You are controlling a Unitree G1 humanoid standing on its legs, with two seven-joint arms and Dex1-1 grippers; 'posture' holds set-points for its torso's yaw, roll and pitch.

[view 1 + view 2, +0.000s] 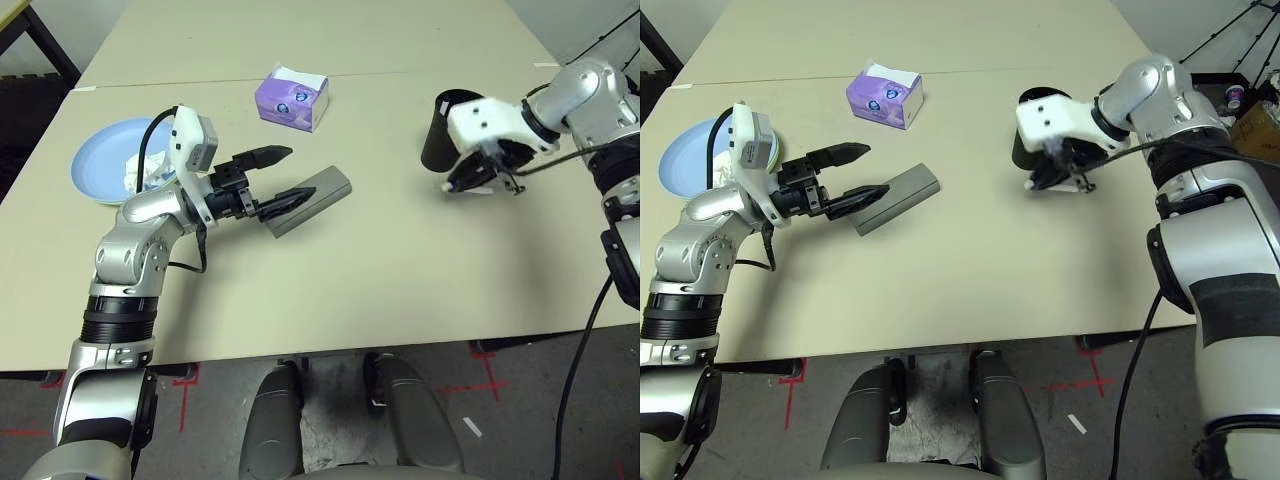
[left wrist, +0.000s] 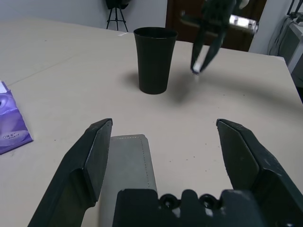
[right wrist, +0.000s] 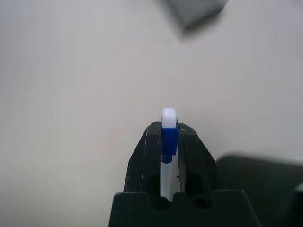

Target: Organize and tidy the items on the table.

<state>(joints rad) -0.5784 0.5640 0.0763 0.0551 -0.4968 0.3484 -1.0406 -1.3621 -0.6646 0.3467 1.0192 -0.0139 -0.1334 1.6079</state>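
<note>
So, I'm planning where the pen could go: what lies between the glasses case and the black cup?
Only bare table lies between the case and the cup; the left eye view shows that.

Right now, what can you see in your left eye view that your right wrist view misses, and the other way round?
Only the left eye view: the blue plate with white tissue on it, the purple tissue pack, and the open left gripper at the grey case.

Only the right wrist view: the pen's blue band and white end clearly, gripped between the fingers.

Both: the right gripper, part of the grey case, the black cup and the beige table.
</note>
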